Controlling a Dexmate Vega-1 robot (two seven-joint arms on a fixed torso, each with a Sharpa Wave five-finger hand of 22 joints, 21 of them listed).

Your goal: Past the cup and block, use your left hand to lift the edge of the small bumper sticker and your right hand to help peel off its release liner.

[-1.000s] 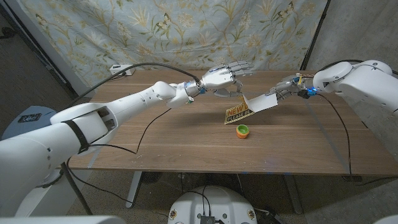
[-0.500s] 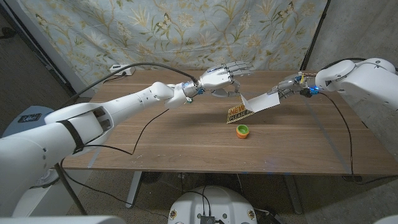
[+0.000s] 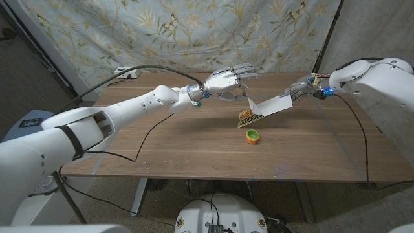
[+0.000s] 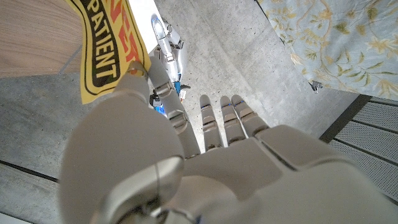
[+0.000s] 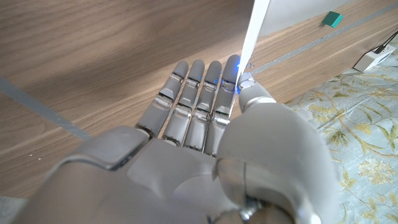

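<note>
Peeling is under way above the far middle of the wooden surface (image 3: 194, 139). The left hand (image 3: 226, 81) pinches the yellow bumper sticker (image 3: 248, 118) between thumb and a finger, the other fingers extended and spread; the left wrist view shows the printed yellow edge (image 4: 106, 56) caught at the thumb tip. The right hand (image 3: 299, 88) pinches the white release liner (image 3: 272, 105) at its far end; the right wrist view shows the thin white sheet (image 5: 254, 37) clamped between thumb and the neighbouring finger, the remaining fingers straight and together. Sticker and liner hang in the air between the two hands, joined at the lower edge and opening into a V above an orange-and-green cup (image 3: 252, 136) standing on the surface. A small teal block (image 5: 333, 18) lies near the far edge of the surface.

Judged risks from this position:
- Both holds are fingertip pinches on thin sheet; a pull that outruns the adhesive would likely slip one pinch free.
- Pulling the liner sideways, not along the sticker, could tear it or curl the sticker.
- The freed adhesive face could fold onto itself or stick to the left fingers if the sheet slackens.
- Lowering either hand risks knocking the cup.
</note>
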